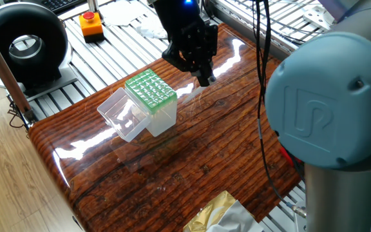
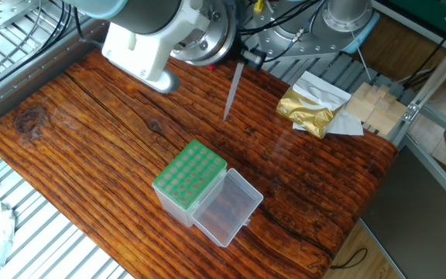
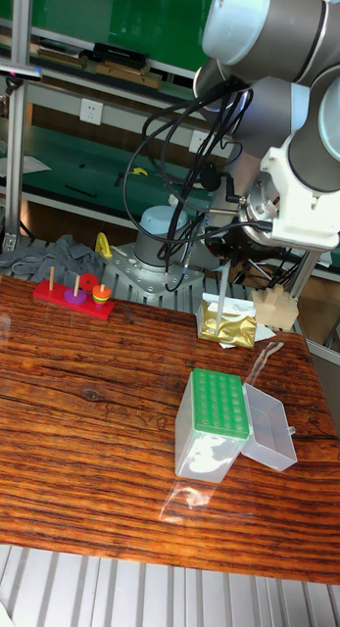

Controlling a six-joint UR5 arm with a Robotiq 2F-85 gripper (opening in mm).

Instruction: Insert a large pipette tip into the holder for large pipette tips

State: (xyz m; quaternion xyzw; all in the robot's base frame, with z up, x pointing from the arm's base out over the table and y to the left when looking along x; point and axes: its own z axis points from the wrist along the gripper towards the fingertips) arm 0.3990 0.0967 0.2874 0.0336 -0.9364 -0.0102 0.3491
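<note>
table (image 2: 91, 108) bare around the box (image 2: 190, 180), green grid up, lid open beside it. gripper (image 2: 242, 59) closed on the top of the tip (image 2: 231, 91), which hangs point down, beside the box and well above it. bring it over one free hole, keep it plumb, then lower. tall view (image 3: 220, 294) shows height; in the first fixed view the tip shows below the gripper (image 1: 205, 76).

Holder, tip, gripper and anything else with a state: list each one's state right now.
holder for large pipette tips: upright on the table, lid hinged open.
large pipette tip: held in the air, point down, slightly tilted, not over the holder.
gripper: jaws shut on the tip's top end.
</note>
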